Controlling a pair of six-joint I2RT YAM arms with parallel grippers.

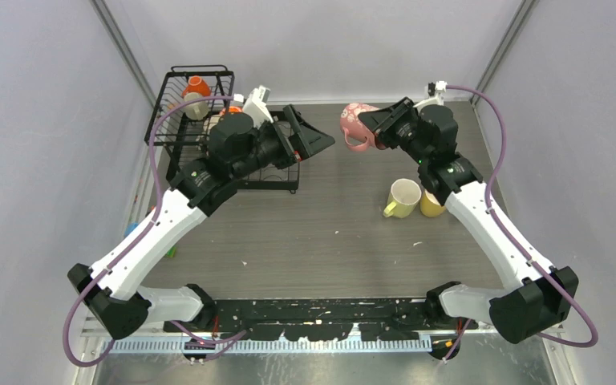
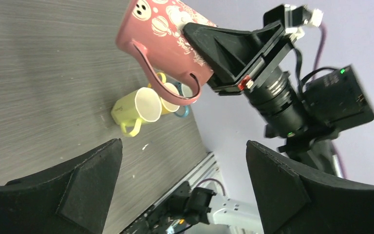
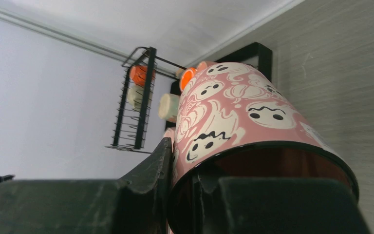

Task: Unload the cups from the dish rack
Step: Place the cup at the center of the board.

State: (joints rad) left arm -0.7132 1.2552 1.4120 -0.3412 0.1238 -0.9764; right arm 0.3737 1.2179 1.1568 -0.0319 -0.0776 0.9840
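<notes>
Rack [image 1: 208,72] held orange cup [image 1: 198,83] and beige cup [image 1: 195,106]; right of it, right gripper [image 1: 375,127] pinched pink cup [image 1: 353,122] by its rim, left gripper [image 1: 314,132] gaped empty.

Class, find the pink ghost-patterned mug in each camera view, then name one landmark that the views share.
Top external: pink mug, upper middle, just right of centre.
Left wrist: top centre, handle pointing downward.
Right wrist: fills the centre.
Shared landmark: the right claw pinching its rim.

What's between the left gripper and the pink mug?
Nothing; the top view shows only bare tabletop between the left gripper and the pink mug.
</notes>
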